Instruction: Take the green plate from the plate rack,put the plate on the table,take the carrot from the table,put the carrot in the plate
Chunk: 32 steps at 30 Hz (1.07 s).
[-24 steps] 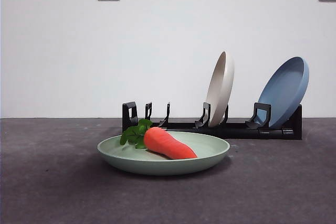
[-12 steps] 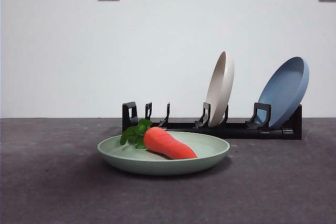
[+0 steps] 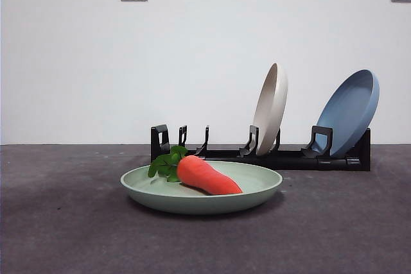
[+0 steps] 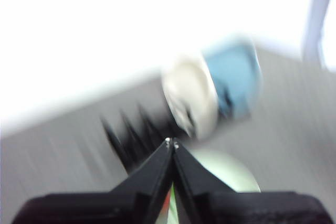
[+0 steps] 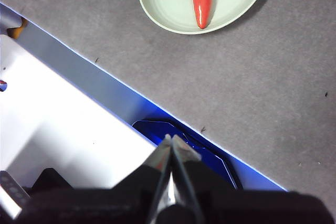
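The carrot point(image 3: 207, 176) lies inside the green plate point(image 3: 257, 192), low centre of the front view, leaves toward frame left. The plate sits flat on the worktop point(image 3: 64, 222), just in front of the plate rack point(image 3: 289, 156), which holds a cream-white plate point(image 3: 271, 107) and a blue plate point(image 3: 350, 110). Task appears complete.

The left gripper point(image 4: 172, 142) has its jaws pressed together, empty; its view is blurred. The right gripper point(image 5: 170, 141) likewise has meeting jaws and holds nothing, near the worktop's edge.

Risks: an arm sweeping low could nudge the plate into the rack or roll the carrot out; this looks unlikely with both arms clear of the front view.
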### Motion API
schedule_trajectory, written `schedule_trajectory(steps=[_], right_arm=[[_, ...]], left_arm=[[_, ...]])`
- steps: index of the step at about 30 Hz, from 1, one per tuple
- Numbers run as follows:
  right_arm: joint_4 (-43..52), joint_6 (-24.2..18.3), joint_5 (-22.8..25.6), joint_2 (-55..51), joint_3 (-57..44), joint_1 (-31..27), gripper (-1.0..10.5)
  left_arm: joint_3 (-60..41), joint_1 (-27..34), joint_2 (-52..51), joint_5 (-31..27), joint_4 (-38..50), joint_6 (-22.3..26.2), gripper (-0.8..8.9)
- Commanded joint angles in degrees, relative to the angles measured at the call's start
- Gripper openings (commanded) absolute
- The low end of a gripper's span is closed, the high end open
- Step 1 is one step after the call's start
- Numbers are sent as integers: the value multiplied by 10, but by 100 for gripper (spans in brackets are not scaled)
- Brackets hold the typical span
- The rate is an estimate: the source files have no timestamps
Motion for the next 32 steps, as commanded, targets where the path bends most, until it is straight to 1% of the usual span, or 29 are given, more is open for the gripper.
schedule_trajectory(steps=[1,3,7,10,13,18,23,27,32], right_arm=[[3,0,1,-1,0,1,6],[3,0,1,-1,0,1,6],[3,0,1,-1,0,1,6],[3,0,1,-1,0,1,6],[3,0,1,-1,0,1,6],[3,0,1,-1,0,1,6],[3,0,1,-1,0,1,6],[3,0,1,-1,0,1,6],[3,0,1,-1,0,1,6]], left_arm=[[-47,104,-52,61,79,51,-2],[-87,158,-90,81,128,54,-2],[-198,241,-168,82,217,54,-2],[-288,283,-220,82,257,48,-1],[-371,311,-258,83,280,30,-2],[-477,332,-300,82,282,-8,-2],[-553,335,-326,82,287,-24,-2],[-588,335,-346,82,288,-30,-1],[-590,335,-360,81,255,-32,-2]])
